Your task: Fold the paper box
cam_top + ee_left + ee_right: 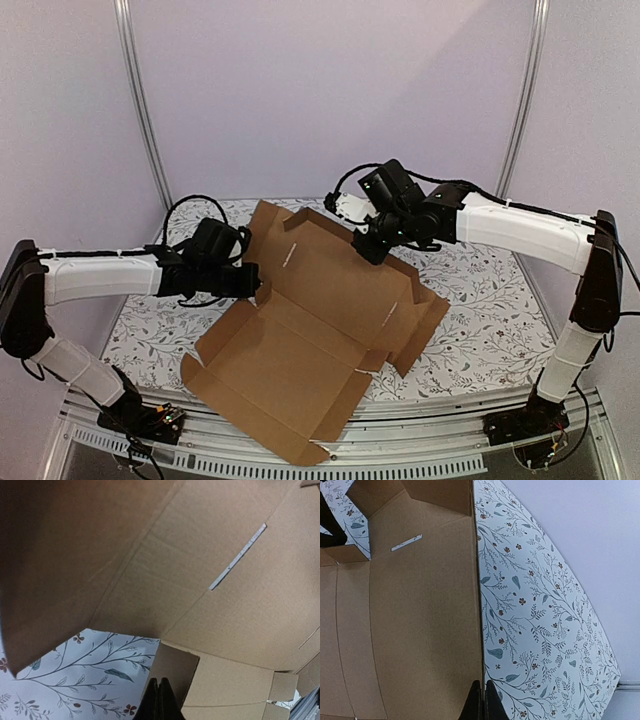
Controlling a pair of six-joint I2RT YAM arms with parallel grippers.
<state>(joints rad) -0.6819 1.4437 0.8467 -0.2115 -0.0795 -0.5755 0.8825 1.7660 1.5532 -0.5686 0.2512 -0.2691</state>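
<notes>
Top external: paper box (310,330) opened out across the middle of the floral worktop (480,320), near corner overhanging the near edge
Left gripper (255,283) at its left edge, right gripper (372,250) at its far right edge, both with jaws pressed together, the right one pinching the box's edge

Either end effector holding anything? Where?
Left end effector: shut, empty. Right end effector: shut at the paper box's far edge, pinching it.

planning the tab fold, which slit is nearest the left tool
The far-left slit, just past the left tool; the other slit sits by the right edge.
</notes>
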